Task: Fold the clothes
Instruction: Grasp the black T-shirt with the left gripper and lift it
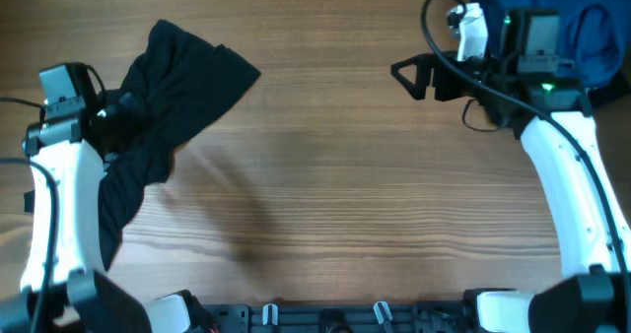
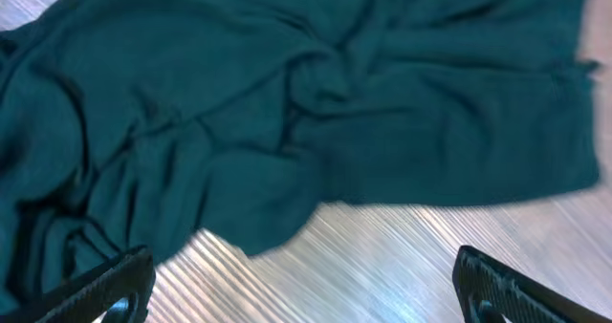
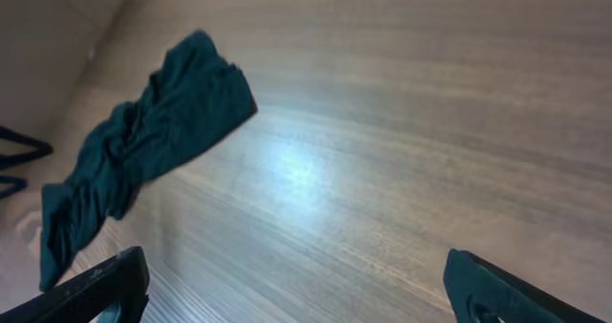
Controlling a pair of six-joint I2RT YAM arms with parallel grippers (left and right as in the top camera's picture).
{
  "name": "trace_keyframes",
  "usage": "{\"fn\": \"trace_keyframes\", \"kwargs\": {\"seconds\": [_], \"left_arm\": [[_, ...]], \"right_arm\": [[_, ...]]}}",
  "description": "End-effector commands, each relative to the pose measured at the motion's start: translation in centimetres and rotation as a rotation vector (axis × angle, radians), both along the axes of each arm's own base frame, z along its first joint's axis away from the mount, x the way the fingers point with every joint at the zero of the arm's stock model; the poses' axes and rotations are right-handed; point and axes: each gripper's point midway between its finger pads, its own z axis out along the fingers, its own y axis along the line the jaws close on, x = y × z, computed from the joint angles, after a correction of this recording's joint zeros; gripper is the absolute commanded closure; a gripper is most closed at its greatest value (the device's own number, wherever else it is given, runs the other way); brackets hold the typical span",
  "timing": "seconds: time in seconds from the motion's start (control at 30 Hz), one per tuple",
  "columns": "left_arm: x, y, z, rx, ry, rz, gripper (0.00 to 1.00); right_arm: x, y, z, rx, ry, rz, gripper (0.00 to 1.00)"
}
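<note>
Black garment (image 1: 168, 97) judged thin, limp, light; pinch a free corner; left gripper (image 2: 304, 263) and right gripper (image 3: 295, 263) both released, empty.

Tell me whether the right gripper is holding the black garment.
No: the right gripper hangs open above the table, well apart from the black garment.

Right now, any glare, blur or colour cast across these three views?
Overhead: sharp, evenly lit, faint shadow beside the black garment. Left wrist: streaky motion blur on the table, garment tinted teal. Right wrist: white glare patch mid-table, same teal cast.
</note>
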Motion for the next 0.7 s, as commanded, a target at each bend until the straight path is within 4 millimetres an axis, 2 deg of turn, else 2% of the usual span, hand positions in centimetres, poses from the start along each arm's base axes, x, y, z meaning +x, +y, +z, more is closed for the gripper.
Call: {"fn": "trace_keyframes", "kwargs": {"seconds": [0.0,0.1,0.23,0.4,0.53,0.6,0.67], "left_arm": [[-0.3,1.5,-2.9,0.011,0.092,0.03,0.06],[-1.6,2.8,-4.2,0.005,0.154,0.076,0.11],[-4.3,6.1,-4.3,-0.003,0.192,0.192,0.08],[-4.4,8.4,-4.6,0.024,0.174,0.198,0.07],[-3.4,9.3,-5.6,0.062,0.176,0.121,0.16],[-3.6,9.2,-6.7,0.048,0.211,0.106,0.31],[-4.0,9.0,-7.6,0.033,0.244,0.105,0.36]], "right_arm": [[0.8,0.9,-2.1,-0.012,0.056,0.011,0.02],[1.0,1.6,-3.8,-0.016,0.097,0.028,0.03],[1.5,2.3,-4.9,-0.015,0.107,0.042,0.03],[2.2,3.9,-5.2,-0.014,0.078,0.077,0.04],[2.3,4.8,-5.3,-0.015,0.064,0.097,0.04],[2.3,4.7,-5.4,-0.016,0.064,0.097,0.04],[2.4,4.5,-5.5,-0.03,0.064,0.085,0.04]]}}
